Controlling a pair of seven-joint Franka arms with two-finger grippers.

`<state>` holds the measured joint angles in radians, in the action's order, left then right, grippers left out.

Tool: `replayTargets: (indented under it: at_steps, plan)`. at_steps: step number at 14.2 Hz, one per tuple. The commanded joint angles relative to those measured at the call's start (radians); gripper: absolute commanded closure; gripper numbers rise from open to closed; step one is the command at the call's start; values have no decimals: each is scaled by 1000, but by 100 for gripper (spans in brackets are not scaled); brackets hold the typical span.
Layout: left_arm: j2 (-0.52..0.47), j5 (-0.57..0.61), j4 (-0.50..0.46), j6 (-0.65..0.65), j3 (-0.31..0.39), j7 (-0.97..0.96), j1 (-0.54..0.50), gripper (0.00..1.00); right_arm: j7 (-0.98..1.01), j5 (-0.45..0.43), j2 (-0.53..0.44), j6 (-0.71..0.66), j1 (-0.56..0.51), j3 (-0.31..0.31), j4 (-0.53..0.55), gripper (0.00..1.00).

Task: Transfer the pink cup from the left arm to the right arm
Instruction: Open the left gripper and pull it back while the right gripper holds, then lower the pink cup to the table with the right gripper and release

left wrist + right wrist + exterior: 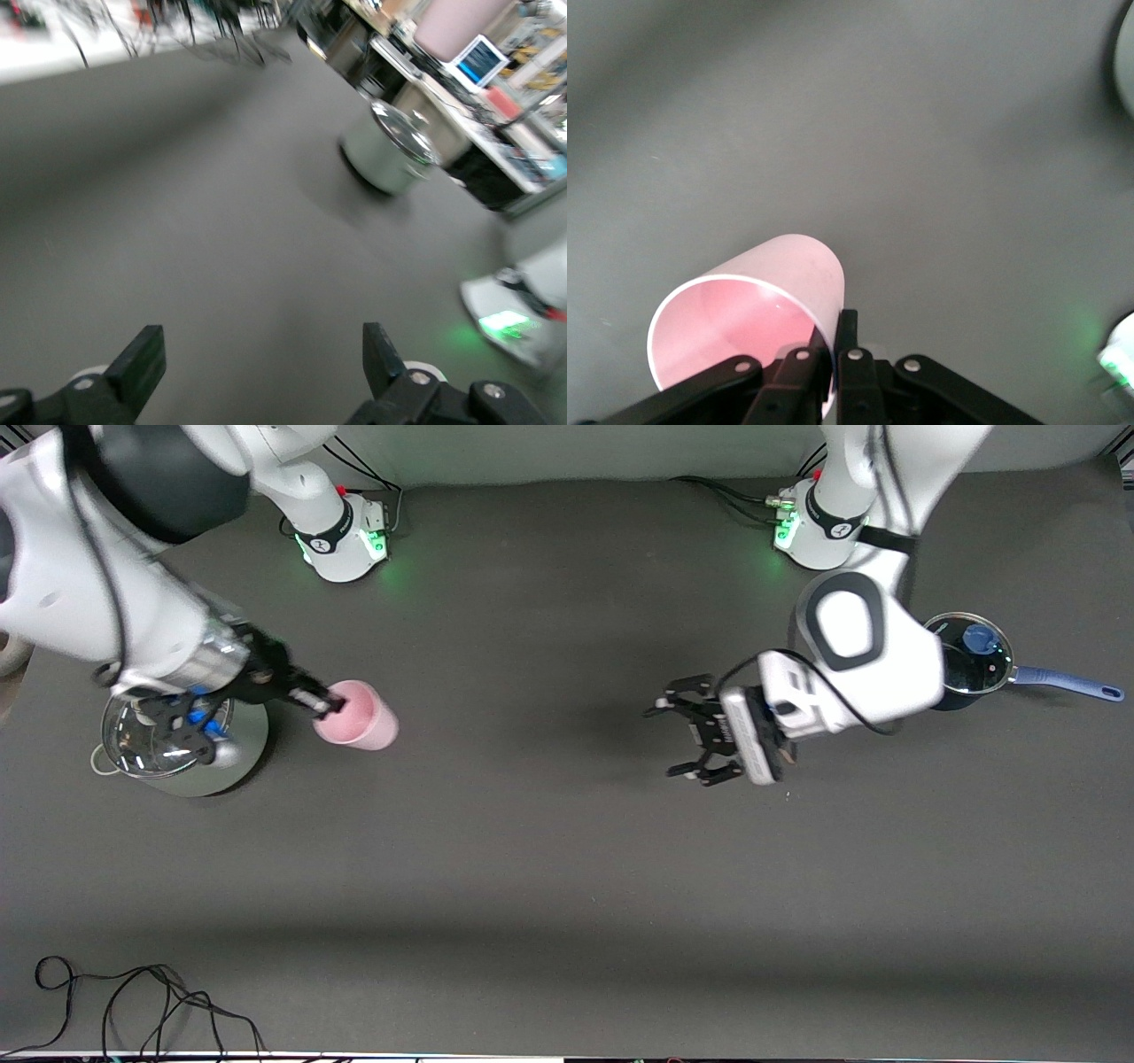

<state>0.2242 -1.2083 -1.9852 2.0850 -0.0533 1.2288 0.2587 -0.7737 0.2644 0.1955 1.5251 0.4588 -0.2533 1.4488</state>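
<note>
The pink cup [361, 717] lies tilted on its side in my right gripper [330, 704], over the table beside the silver pot. In the right wrist view the right gripper [836, 335] is shut on the cup's rim wall, one finger inside and one outside, and the cup [775, 288] shows its open mouth. My left gripper [666, 740] is open and empty over the middle of the table, well apart from the cup. In the left wrist view the left gripper [263, 343] has wide-spread fingers over bare mat.
A silver pot with a glass lid [237, 751] stands under the right wrist and also shows in the left wrist view [388, 152]. A blue-handled saucepan with a glass lid [979, 662] sits by the left arm's elbow. Loose cables [133, 1005] lie at the near edge.
</note>
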Motion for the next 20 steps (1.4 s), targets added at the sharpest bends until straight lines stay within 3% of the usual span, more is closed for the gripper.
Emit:
replayTargets:
  at_steps: [1,5,11,17,20]
  plan:
    - [17,239,93,-242,-13,-245,-106,1,196,4,-65,27,12,-96,140,100]
    - [17,572,193,-436,-10,-530,-170,1,329,6,-60,162,12,-165,293,100]
    - [15,910,391,-643,-8,-647,-248,1,431,6,-4,450,8,-170,482,100]
    - [-2,1136,500,-763,-11,-915,-292,1,560,22,119,694,-15,-192,610,100]
    - [-20,1174,513,-789,-10,-1011,-294,0,622,68,174,796,-29,-190,645,100]
